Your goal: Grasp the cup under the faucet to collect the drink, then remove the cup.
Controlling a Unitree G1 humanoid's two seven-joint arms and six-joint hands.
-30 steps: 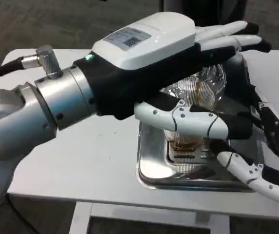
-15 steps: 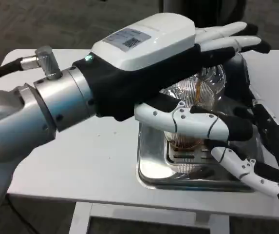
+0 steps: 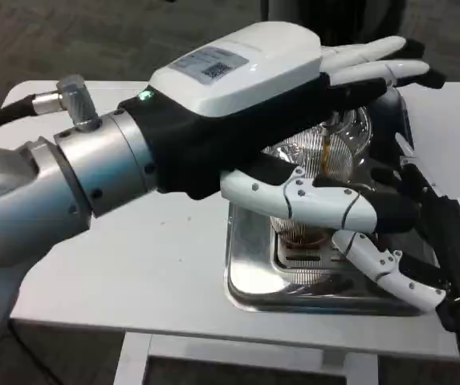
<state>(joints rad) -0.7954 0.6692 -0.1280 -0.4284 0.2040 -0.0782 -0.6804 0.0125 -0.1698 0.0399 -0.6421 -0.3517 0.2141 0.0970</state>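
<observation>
The left hand (image 3: 246, 88) is reaching over the steel drip tray (image 3: 250, 277), its thumb and fingers (image 3: 374, 56) spread open above the clear ribbed cup (image 3: 314, 156), which is sitting below them as a thin amber stream (image 3: 324, 148) is running in. The right hand (image 3: 422, 257) is hovering just beside the cup, fingers spread, holding nothing.

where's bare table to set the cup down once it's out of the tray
The widest bare patch of the white table lies left of the shiny metal drip tray, in front of the left hand. A smaller strip shows at the far right edge. The tray itself is crowded: the clear ribbed plastic cup with amber drink, the left thumb across it, and the right hand closing in.
</observation>
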